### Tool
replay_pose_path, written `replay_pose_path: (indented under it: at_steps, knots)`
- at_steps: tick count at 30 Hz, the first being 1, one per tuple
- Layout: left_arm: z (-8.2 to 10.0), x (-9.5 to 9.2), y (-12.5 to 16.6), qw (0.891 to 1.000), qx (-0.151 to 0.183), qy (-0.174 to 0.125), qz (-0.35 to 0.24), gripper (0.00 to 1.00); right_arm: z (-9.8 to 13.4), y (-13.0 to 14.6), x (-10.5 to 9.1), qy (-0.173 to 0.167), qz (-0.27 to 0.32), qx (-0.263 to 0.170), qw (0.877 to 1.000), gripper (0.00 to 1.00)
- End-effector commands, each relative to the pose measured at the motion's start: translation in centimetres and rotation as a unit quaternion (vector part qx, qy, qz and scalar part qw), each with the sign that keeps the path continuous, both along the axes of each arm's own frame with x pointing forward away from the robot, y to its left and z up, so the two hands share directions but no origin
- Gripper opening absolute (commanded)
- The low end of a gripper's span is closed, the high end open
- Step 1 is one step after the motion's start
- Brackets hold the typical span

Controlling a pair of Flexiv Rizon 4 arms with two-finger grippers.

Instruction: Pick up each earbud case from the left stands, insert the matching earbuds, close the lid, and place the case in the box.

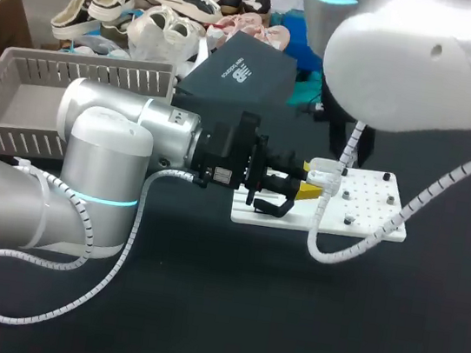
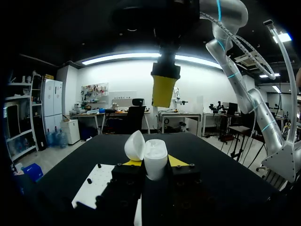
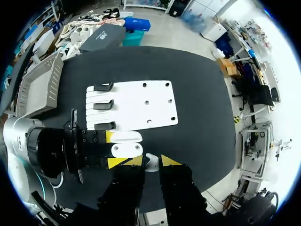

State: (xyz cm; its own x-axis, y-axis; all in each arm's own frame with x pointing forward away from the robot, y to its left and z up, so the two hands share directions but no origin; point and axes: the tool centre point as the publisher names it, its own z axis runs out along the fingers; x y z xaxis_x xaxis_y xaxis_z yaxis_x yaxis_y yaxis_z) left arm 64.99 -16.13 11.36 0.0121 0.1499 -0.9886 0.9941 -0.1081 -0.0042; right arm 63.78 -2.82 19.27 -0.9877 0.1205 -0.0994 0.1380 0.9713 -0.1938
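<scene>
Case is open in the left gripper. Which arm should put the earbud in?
Right. The right gripper hangs just above the open case with what looks like a small white earbud between its tips, while the left gripper is busy holding the case.

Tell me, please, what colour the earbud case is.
White; the earbud case shows best in left wrist view.

Black table point(image 1: 225, 315), with a flat white board point(image 1: 372, 204) dotted with small holes sitting on it toward the right. Left of the board, well apart, there's a grey slatted basket point(image 1: 16, 111) by the far edge.
</scene>
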Motion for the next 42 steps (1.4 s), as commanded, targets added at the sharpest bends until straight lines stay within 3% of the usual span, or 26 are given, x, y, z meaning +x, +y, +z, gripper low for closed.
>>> replay_pose_path:
  at_steps: [1,18,22,27,42]
  knots:
    - [0.0,0.0,0.0,1.000,0.000,0.000,0.000,0.00,0.4,-0.2,0.5,0.046,-0.010,0.025,0.999,0.00]
    - [0.0,0.0,0.0,1.000,0.000,0.000,0.000,0.00,0.4,-0.2,0.1,0.053,-0.007,0.033,0.998,0.00]
    - [0.0,0.0,0.0,1.000,0.000,0.000,0.000,0.00,-0.2,0.7,0.2,0.058,-0.048,0.024,0.997,0.00]
    - [0.0,0.0,0.0,1.000,0.000,0.000,0.000,0.00,0.0,0.9,0.8,0.094,-0.125,0.047,0.987,0.00]
    - [0.0,0.0,0.0,1.000,0.000,0.000,0.000,0.00,-0.1,0.7,-0.3,0.062,-0.180,0.026,0.981,0.00]
